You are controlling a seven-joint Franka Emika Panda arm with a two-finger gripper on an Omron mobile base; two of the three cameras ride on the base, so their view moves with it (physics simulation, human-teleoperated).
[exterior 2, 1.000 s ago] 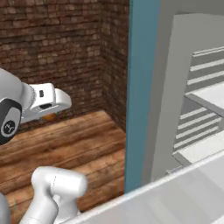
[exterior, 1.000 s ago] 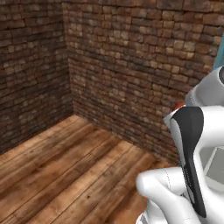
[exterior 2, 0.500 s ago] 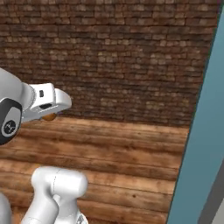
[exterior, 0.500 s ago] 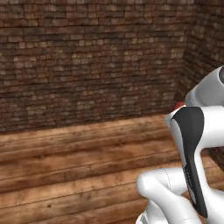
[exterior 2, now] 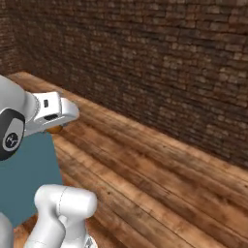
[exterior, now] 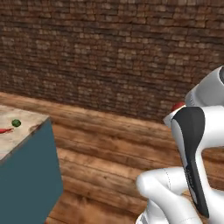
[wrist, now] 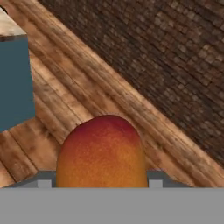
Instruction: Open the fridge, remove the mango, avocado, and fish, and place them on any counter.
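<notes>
We held the mango (wrist: 101, 153) tight in our gripper (exterior 2: 57, 127), jaws half shut around it, up in the air so it would not drop. The counter (exterior: 24, 131) sat near, ready for it.

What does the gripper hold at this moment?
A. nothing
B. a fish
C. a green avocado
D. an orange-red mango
D: in the hand view the orange-red mango sits between the fingers of the gripper, above the wooden floor.

rough brick wall (exterior: 109, 57), wooden plank floor (exterior 2: 160, 179)
</notes>
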